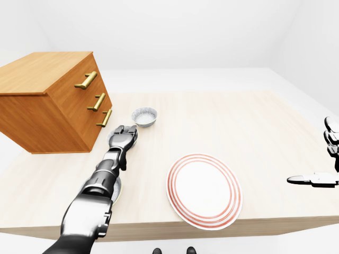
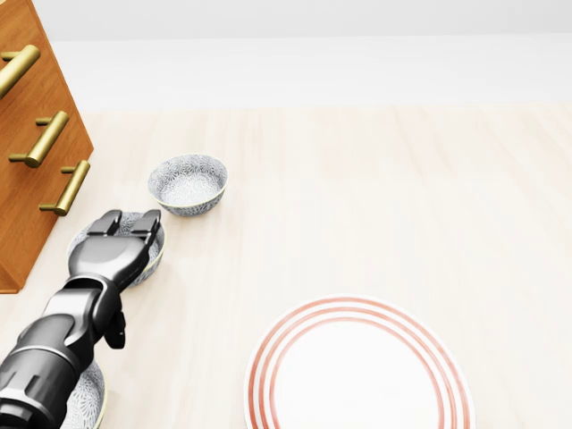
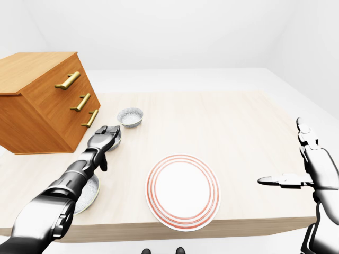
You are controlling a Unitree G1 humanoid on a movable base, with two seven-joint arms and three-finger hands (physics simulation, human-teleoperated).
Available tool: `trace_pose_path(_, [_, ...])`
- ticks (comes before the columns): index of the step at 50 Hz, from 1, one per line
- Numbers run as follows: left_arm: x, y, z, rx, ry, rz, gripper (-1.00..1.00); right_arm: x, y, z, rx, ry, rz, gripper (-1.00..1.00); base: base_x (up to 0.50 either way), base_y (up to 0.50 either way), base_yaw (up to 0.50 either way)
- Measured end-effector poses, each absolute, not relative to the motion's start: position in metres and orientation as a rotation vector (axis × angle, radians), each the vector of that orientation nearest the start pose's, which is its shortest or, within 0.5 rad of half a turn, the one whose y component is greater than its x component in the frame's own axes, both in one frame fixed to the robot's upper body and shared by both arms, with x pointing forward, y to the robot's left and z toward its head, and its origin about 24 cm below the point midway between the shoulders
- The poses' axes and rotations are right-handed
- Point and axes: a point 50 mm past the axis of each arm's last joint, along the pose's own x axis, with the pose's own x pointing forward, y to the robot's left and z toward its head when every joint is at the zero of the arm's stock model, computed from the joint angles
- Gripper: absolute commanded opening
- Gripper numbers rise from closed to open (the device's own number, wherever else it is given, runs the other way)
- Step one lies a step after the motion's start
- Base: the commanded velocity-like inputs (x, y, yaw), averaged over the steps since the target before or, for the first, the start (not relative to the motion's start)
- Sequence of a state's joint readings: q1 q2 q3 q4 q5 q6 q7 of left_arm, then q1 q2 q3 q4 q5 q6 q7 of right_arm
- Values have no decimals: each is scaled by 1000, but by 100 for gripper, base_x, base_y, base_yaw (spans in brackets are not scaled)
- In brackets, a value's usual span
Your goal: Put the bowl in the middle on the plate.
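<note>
— What are the left hand's fingers doing?
— The two fingers (image 2: 147,222) that show on the left hand (image 2: 109,255) lie straight and a little apart. They point to the top of the head view, laid across the mouth of the small grey-patterned ceramic bowl in the middle (image 2: 154,259). They are not curled round its rim. The thumb sticks out at the right side of the hand.
— And the arm?
— The dark metal left forearm (image 2: 54,344) runs up from the view's bottom left corner, palm down, over the matching bowl at the bottom edge (image 2: 89,398).
— Which way does the middle bowl face?
— It is upright, mouth up, and round, so it has no long axis. It sits on the pale wooden tabletop (image 2: 402,197), below the third patterned bowl (image 2: 187,183). It is near the orange-brown wooden drawer chest with brass handles (image 2: 27,170) and well apart from the white round plate with red rings (image 2: 357,380).
— The right hand?
— In the right-eye view the right hand (image 3: 319,172) hangs over the right part of the table. Its fingers are spread and raised, the thumb points left, and it holds nothing.
</note>
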State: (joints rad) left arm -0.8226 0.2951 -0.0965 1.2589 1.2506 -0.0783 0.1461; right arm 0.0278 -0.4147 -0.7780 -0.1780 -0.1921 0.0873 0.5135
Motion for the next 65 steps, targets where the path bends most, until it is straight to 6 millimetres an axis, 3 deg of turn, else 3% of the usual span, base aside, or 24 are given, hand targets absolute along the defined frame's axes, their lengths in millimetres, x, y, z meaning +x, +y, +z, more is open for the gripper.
trace_pose_path(65, [369,207,32,1630,304,-222,100,189,-358,147,-617,-10,-306,100,0,0,0])
